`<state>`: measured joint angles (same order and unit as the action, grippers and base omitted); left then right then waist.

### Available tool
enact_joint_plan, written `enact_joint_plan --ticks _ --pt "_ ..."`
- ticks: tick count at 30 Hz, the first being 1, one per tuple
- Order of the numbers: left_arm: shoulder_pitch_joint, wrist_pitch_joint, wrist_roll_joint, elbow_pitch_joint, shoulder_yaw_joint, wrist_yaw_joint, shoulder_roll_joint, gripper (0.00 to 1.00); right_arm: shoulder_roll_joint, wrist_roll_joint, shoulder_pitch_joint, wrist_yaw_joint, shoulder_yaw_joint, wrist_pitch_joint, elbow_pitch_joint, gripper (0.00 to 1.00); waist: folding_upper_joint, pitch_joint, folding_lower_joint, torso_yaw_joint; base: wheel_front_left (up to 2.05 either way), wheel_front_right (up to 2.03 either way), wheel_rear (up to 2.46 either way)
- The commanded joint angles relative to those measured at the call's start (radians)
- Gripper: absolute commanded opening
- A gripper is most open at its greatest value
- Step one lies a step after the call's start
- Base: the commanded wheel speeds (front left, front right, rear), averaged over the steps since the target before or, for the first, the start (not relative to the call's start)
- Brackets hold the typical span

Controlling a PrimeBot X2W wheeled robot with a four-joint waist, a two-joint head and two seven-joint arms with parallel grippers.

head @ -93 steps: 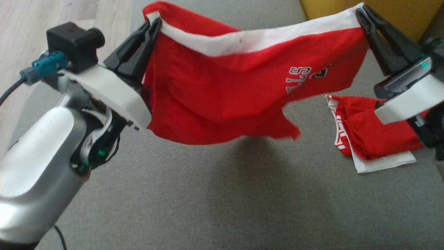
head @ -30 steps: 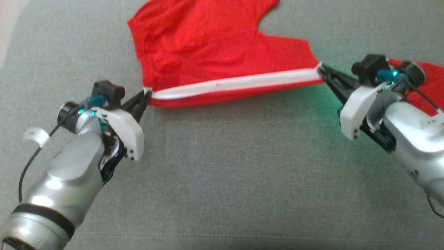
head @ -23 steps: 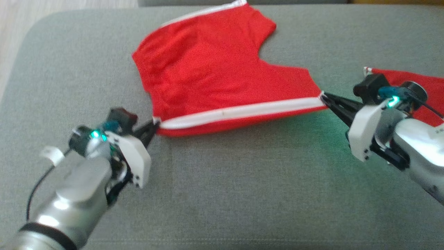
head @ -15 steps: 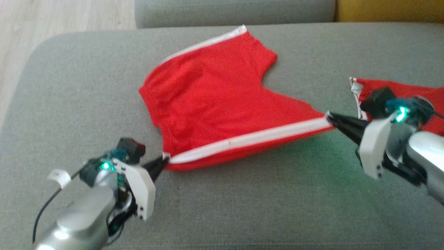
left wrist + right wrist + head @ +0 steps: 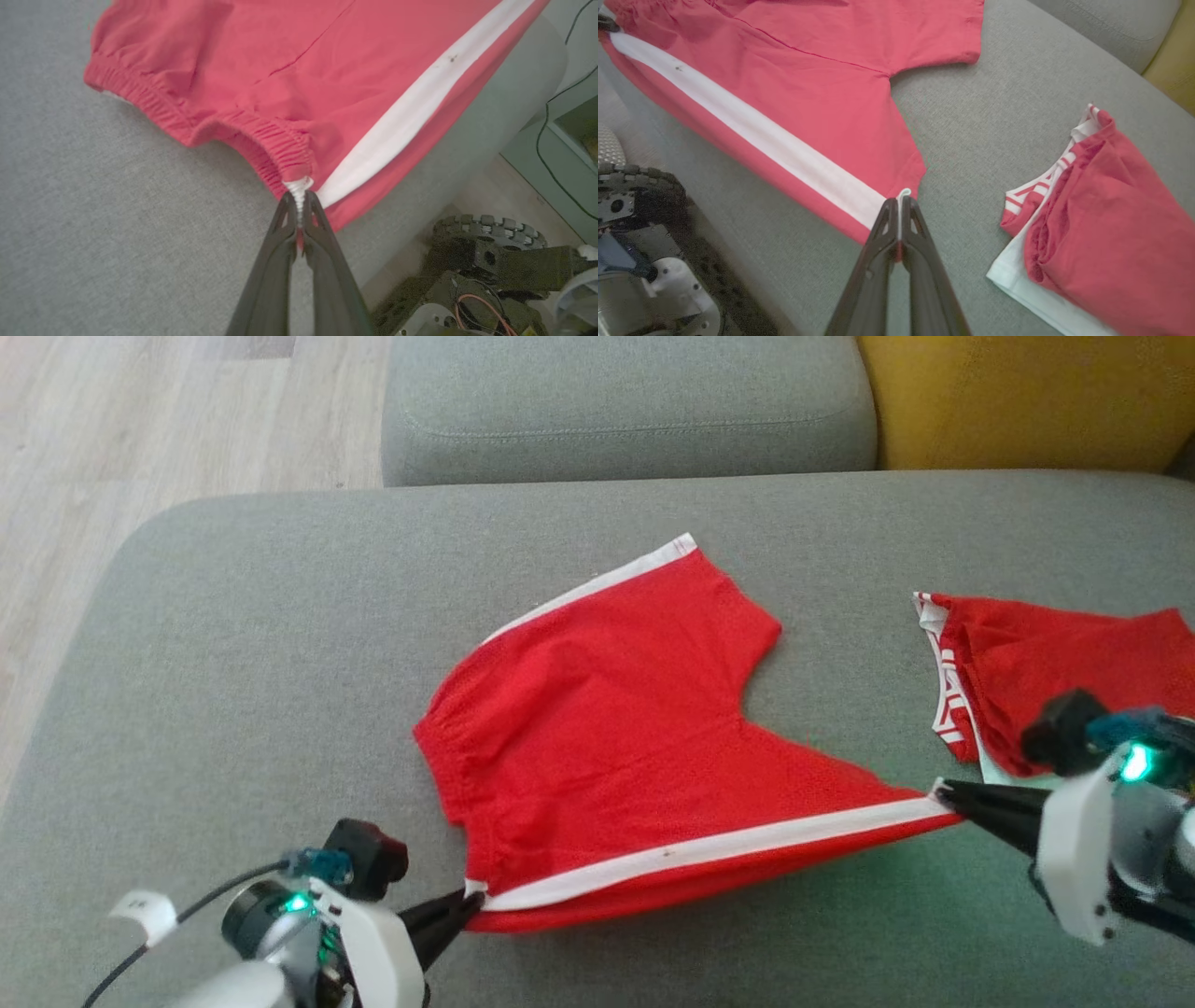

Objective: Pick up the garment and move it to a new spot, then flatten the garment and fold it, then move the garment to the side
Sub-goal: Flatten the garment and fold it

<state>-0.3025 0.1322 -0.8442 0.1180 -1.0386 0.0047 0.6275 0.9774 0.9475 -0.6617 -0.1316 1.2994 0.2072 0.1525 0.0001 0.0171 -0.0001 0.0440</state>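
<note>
The garment (image 5: 616, 737) is a pair of red shorts with a white side stripe, spread mostly flat on the grey sofa seat (image 5: 233, 644). Its near striped edge is stretched taut between both grippers. My left gripper (image 5: 473, 899) is shut on the waistband corner at the stripe's end (image 5: 299, 189). My right gripper (image 5: 941, 791) is shut on the leg-hem corner of the same stripe (image 5: 902, 195). The far leg (image 5: 691, 607) lies flat toward the sofa back.
A folded red and white garment (image 5: 1036, 663) lies on the seat at the right, close behind my right wrist (image 5: 1092, 233). A grey back cushion (image 5: 625, 401) and a yellow cushion (image 5: 1018, 392) stand behind. Wooden floor (image 5: 140, 420) lies left. The robot's base (image 5: 486, 275) sits below the seat's front edge.
The shorts, earlier held up in the air, now lie on the seat. Both grippers have drawn the striped edge back toward the front of the seat; the head view has tilted upward.
</note>
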Motion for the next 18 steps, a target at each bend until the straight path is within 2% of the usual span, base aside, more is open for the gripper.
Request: enact_joint_plan --ticks 1,4,7,14,18 --pt "-0.043 0.001 -0.002 -0.054 0.054 0.029 0.066 0.00 0.074 0.009 -0.006 0.001 -0.024 0.000 -0.017 0.00 -0.0001 -0.006 0.0001 0.003 0.00 0.00 0.00" --pt "-0.051 -0.005 -0.003 -0.123 0.087 0.074 0.087 0.00 0.091 0.031 -0.036 0.001 -0.062 -0.009 -0.037 0.00 -0.0001 -0.026 0.0001 0.009 0.00 0.00 0.00" --pt "-0.079 -0.016 -0.002 -0.153 0.117 0.098 0.086 0.00 0.079 0.020 -0.076 0.001 -0.093 -0.010 -0.042 0.00 -0.0001 -0.055 0.0001 0.022 0.00 0.00 0.00" --pt "-0.164 -0.037 0.004 -0.150 0.167 0.105 0.067 0.00 0.032 -0.027 -0.186 0.001 -0.152 0.004 -0.019 0.00 -0.0001 -0.130 0.0001 0.066 0.00 0.00 0.00" --pt "-0.233 -0.052 0.002 -0.108 0.195 0.088 0.038 0.00 -0.007 -0.071 -0.269 0.001 -0.157 0.032 0.020 0.00 -0.0001 -0.187 0.0001 0.103 0.00 0.00 0.00"
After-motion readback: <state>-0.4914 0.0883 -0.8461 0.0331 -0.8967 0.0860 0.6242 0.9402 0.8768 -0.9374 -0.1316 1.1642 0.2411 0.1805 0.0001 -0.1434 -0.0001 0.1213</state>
